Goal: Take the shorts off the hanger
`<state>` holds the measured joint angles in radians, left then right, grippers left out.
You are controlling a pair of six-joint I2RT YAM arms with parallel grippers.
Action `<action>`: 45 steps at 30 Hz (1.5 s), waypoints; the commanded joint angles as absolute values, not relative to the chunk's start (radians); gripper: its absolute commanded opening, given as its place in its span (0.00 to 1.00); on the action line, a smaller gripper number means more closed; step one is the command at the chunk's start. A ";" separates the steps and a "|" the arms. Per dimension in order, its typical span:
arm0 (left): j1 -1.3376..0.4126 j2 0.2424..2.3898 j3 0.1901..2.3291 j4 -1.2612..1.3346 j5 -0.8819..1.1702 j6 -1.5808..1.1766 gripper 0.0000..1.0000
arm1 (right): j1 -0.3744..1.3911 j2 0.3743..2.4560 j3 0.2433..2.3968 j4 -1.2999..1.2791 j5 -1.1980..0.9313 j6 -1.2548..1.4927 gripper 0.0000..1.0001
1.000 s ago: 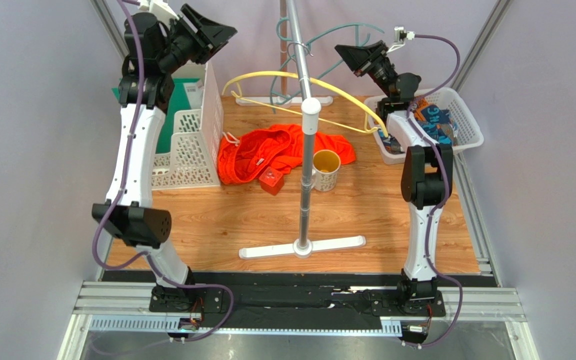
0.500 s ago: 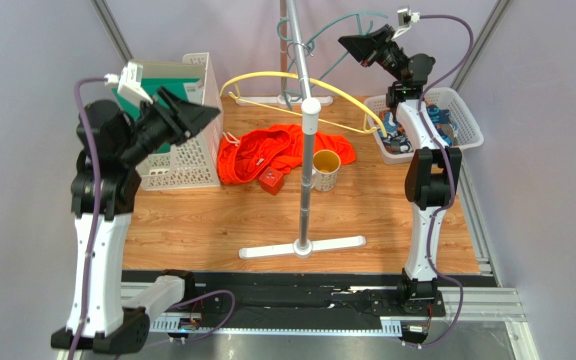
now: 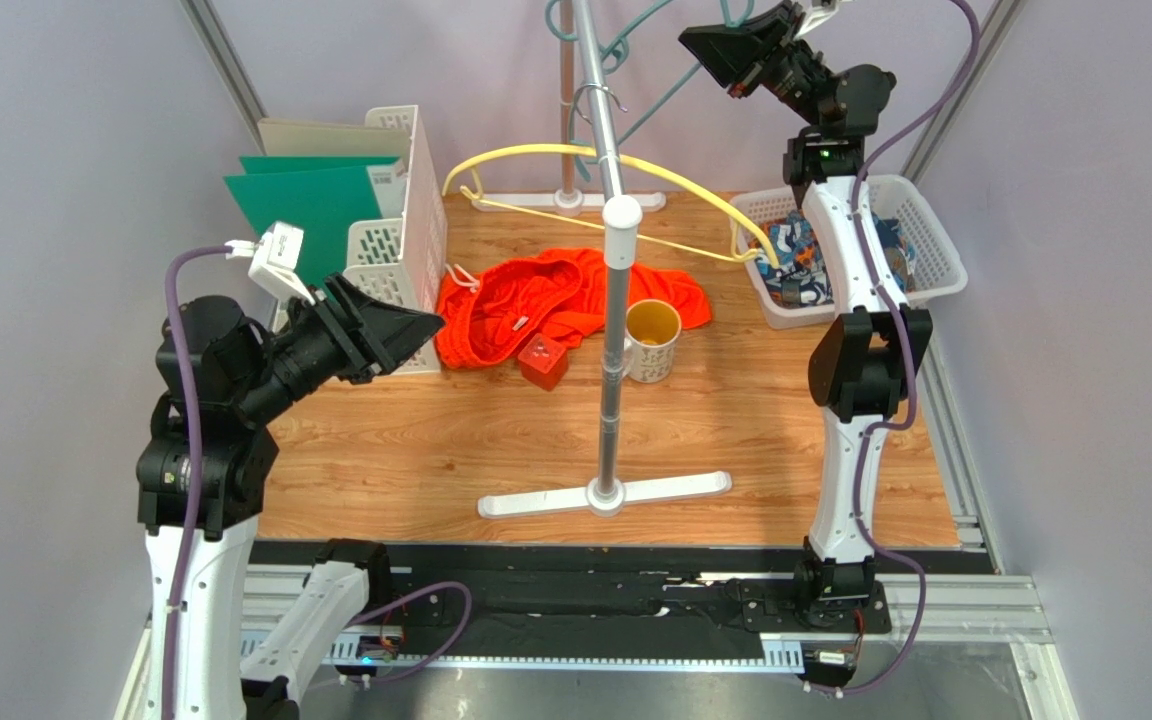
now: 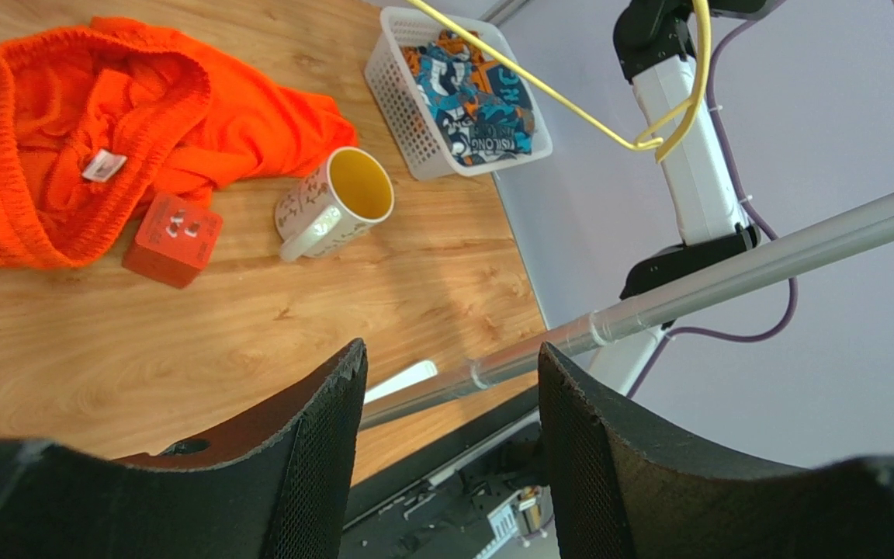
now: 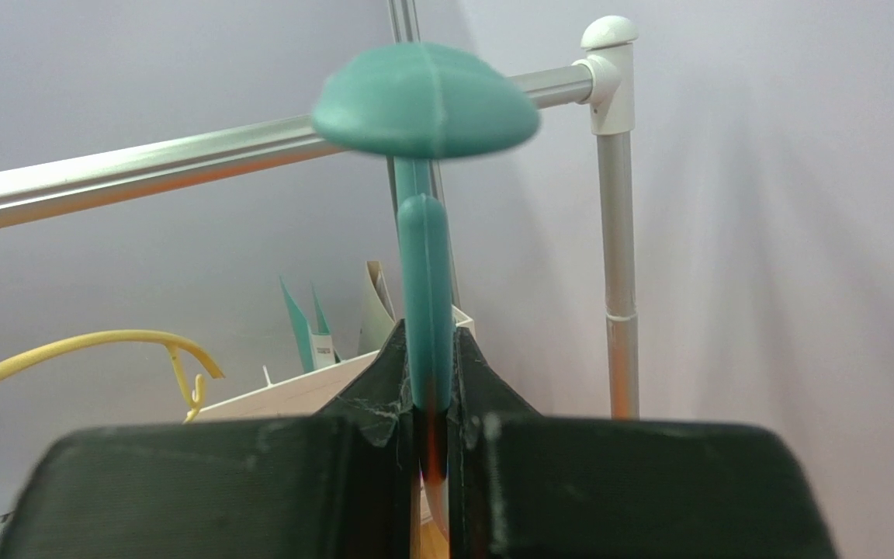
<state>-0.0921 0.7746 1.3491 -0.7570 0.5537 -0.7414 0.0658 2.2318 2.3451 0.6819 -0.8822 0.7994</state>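
Left arm now swung down from the upper left to the left-centre of the overhead frame; right arm risen to the top edge.

Nearest, the left gripper [image 4: 452, 361] hangs over the table [image 3: 432, 450], jaws partly open and empty. At centre the orange shorts [image 3: 537, 308] lie crumpled on the wood, touching a red block [image 3: 543, 362] and beside a mug [image 3: 653, 338]. Upper right, the printed shorts [image 3: 805, 255] sit in the white basket [image 3: 935, 240]. Farthest, the right gripper [image 5: 428, 396] is clamped on the teal hanger [image 5: 423, 117] by the rail [image 5: 184, 157].
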 commanded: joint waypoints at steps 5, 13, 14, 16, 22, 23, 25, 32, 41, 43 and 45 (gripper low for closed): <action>-0.097 0.753 1.287 -0.605 0.635 -0.857 0.61 | 0.092 2.223 2.447 0.713 -0.809 0.859 0.00; -0.097 0.749 1.259 -0.545 0.637 -0.920 0.61 | 0.114 2.252 2.454 0.810 -0.686 0.989 0.00; -0.097 0.747 1.256 -0.538 0.637 -0.920 0.61 | 0.114 2.253 2.456 0.816 -0.680 0.995 0.00; -0.097 0.741 1.252 -0.537 0.634 -0.928 0.61 | 0.117 2.261 2.467 0.804 -0.669 0.999 0.00; -0.097 0.730 1.246 -0.540 0.618 -0.942 0.61 | 0.112 2.229 2.358 0.839 -0.620 1.025 0.00; -0.097 0.730 1.244 -0.543 0.612 -0.943 0.61 | 0.110 2.212 2.327 0.865 -0.608 1.064 0.00; -0.097 0.726 1.241 -0.546 0.611 -0.950 0.60 | 0.103 2.203 2.261 0.957 -0.572 1.113 0.00; -0.097 0.722 1.249 -0.554 0.611 -0.951 0.60 | 0.100 2.187 2.103 1.086 -0.499 1.241 0.00; -0.097 0.719 1.302 -0.624 0.603 -0.916 0.61 | 0.100 2.089 1.930 0.953 -0.473 1.229 0.45; -0.097 0.719 1.310 -0.632 0.604 -0.908 0.62 | 0.098 2.050 1.864 0.898 -0.468 1.201 0.59; -0.097 0.726 1.312 -0.634 0.612 -0.905 0.62 | 0.100 2.013 1.821 0.841 -0.469 1.163 0.64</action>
